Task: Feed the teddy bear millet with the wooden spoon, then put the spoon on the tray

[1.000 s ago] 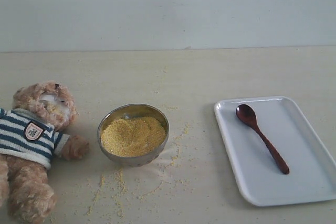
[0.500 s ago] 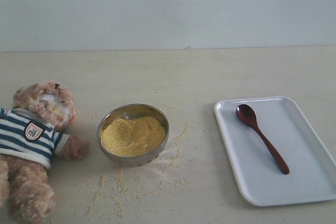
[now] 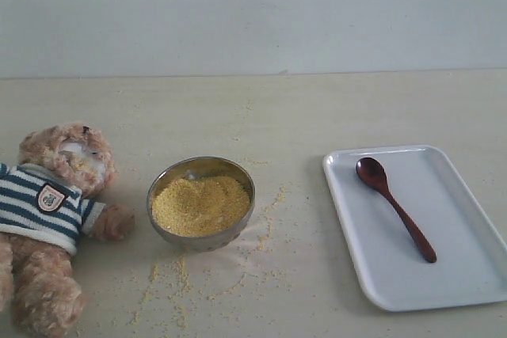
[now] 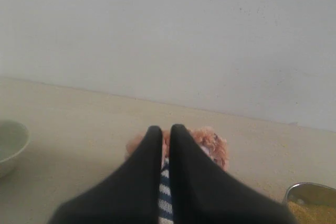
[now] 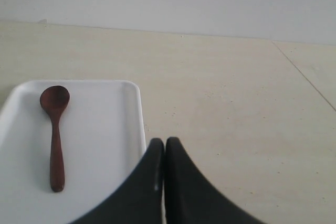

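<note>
The teddy bear (image 3: 49,211) lies on its back at the left table edge, millet on its pale muzzle. Millet (image 3: 200,204) fills the round steel bowl (image 3: 201,170) in the middle. The wooden spoon (image 3: 394,206) lies on the white tray (image 3: 451,275) at the right. Neither arm shows in the exterior view. In the left wrist view my left gripper (image 4: 166,129) is shut and empty, held above the teddy bear (image 4: 212,146), with the bowl's rim (image 4: 310,188) off to one side. My right gripper (image 5: 164,142) is shut and empty beside the tray (image 5: 100,129), apart from the wooden spoon (image 5: 54,129).
Loose millet grains (image 3: 178,279) lie scattered on the table before and beside the bowl. A pale green bowl (image 4: 8,145) stands at the edge of the left wrist view. A plain wall runs behind the beige table.
</note>
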